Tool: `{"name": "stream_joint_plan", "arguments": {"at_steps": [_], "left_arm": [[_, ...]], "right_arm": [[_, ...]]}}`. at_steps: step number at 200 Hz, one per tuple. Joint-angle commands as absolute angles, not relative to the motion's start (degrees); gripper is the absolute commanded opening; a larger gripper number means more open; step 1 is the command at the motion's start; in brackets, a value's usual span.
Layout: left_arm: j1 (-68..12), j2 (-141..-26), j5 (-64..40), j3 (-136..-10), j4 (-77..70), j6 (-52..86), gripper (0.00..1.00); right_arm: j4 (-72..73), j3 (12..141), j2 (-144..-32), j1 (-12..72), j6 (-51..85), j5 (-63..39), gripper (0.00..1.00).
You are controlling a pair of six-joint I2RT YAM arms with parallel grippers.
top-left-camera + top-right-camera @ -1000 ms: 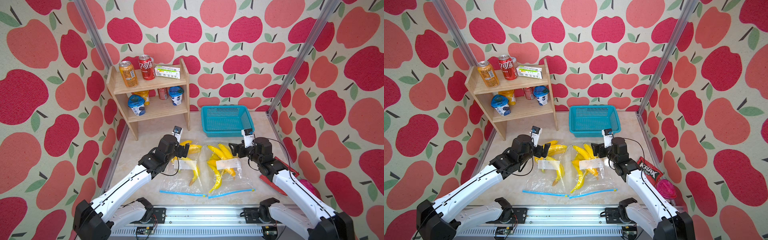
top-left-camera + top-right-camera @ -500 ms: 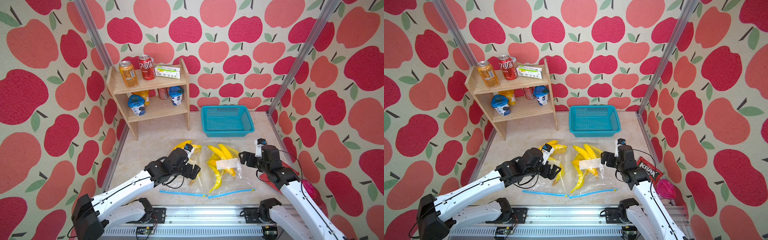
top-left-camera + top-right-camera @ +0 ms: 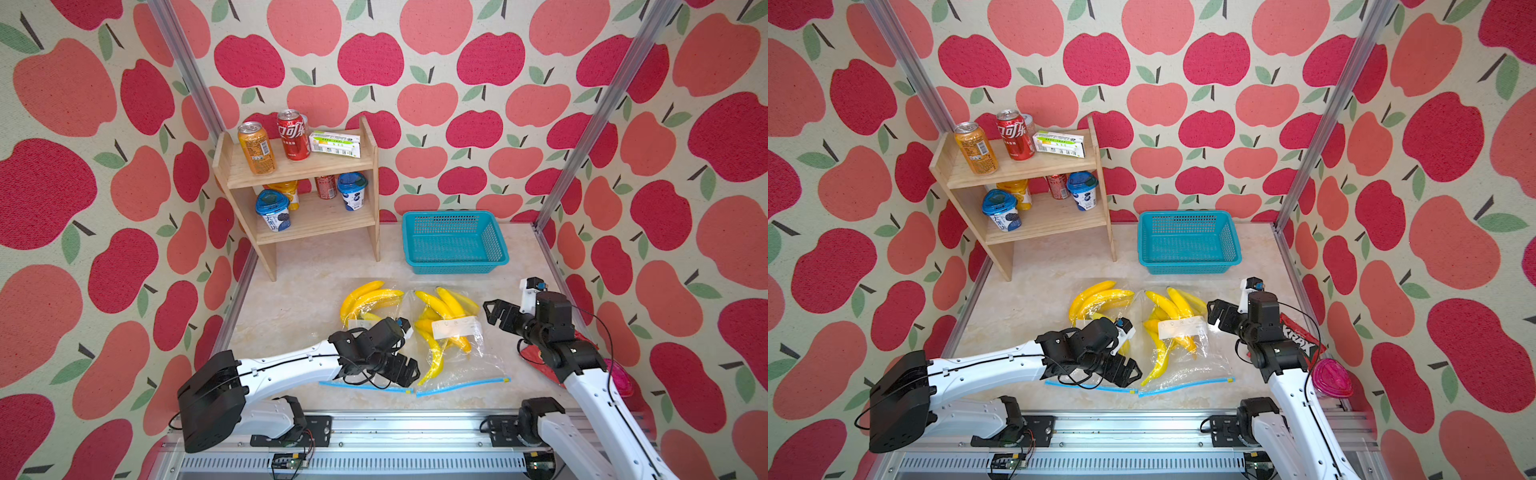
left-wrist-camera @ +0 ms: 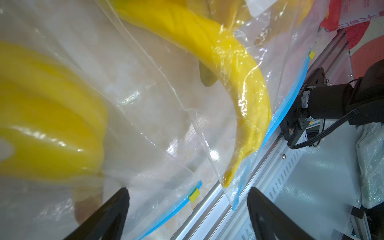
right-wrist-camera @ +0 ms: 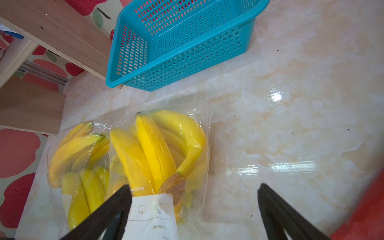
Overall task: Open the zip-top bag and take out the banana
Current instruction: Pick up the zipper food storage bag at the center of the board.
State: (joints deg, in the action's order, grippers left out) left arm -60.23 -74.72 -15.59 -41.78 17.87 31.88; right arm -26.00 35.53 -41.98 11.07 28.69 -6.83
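Hovered over the blue zip strip (image 3: 345, 385) of the left clear plastic zip-top bag (image 3: 370, 297), left jaws wide, empty; showed yellow bananas (image 3: 432, 303) inside both bags on the cream marble worktop (image 3: 299, 316); held right jaws wide, empty, just beside the right bag (image 3: 473, 357)

Clear glossy plastic zip-top bag (image 3: 478, 361), polished marble-look tabletop (image 3: 299, 307), matt bare-wood shelf (image 3: 324, 167) at eleven o'clock, teal mesh plastic basket (image 3: 453, 267) at one, metal rail (image 3: 415, 432) at six.
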Motion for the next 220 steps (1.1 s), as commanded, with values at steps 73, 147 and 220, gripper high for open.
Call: {"name": "stream_joint_plan", "arguments": {"at_steps": [73,147,220], "left_arm": [[-66.3,-79.6,-14.9,-44.8,11.7,36.6,0.86],[-66.3,-85.5,-15.8,-46.0,8.2,37.7,0.72],[-65.9,-82.0,-13.2,-47.9,6.4,37.0,0.15]], "right_arm": [[-22.8,34.0,-43.0,9.3,27.9,-10.5,0.98],[-22.9,34.1,-42.0,8.2,27.7,-10.2,1.00],[-22.9,33.7,-41.6,8.0,27.6,-10.1,1.00]]}}
